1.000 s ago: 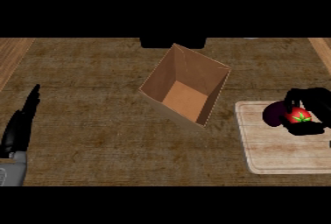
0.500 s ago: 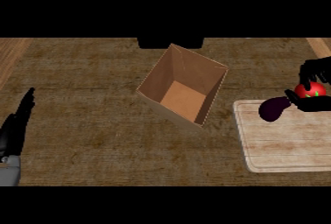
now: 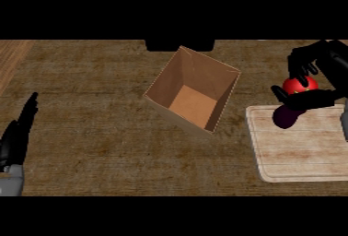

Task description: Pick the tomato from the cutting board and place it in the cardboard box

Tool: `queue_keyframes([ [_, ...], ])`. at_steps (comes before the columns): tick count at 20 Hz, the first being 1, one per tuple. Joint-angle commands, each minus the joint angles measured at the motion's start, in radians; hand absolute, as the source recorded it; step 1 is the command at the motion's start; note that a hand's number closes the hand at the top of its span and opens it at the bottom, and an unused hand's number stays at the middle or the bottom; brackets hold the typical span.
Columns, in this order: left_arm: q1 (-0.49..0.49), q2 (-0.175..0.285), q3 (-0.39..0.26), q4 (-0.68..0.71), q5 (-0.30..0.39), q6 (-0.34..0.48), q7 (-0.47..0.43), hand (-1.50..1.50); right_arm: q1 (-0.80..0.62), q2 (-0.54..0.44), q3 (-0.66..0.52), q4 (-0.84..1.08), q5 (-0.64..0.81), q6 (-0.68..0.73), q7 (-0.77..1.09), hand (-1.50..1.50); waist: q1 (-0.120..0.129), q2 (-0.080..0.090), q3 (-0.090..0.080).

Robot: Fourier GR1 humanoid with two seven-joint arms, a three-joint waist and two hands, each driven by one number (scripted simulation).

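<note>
Brown counter [image 3: 95, 138] has a cardboard box [image 3: 204, 73] in the middle and a cutting board [image 3: 306, 152] on the right. The right hand [image 3: 316, 57] is curled round the tomato [image 3: 299, 85] just past the board's far edge, and the box lies to its left. The left hand [image 3: 17, 133] rests open at the left edge.

Red tomato [image 3: 299, 85] aloft beside board [image 3: 306, 152]; box [image 3: 204, 73] open, tilted
</note>
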Motion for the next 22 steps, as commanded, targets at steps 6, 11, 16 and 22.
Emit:
queue_keyframes([
  [6,-0.017,-0.060,-0.050,-0.027,-0.048,0.031,0.042,0.00,-0.263,0.228,0.060,0.026,-0.052,0.090,0.345,1.50,0.014,0.002,0.000],
  [11,-0.063,-0.014,0.008,0.037,-0.026,0.004,0.023,0.00,-0.294,0.347,0.073,0.083,-0.055,0.057,0.462,1.50,0.006,0.003,0.000],
  [16,-0.007,0.002,0.016,-0.013,0.002,-0.046,-0.012,0.00,-0.427,0.451,0.100,0.328,0.006,-0.057,0.429,1.50,0.025,0.007,0.000],
  [22,-0.039,-0.030,0.004,0.035,-0.037,-0.008,-0.018,0.00,-0.505,0.489,0.174,0.579,0.026,-0.239,0.405,1.50,0.028,0.010,0.000],
])
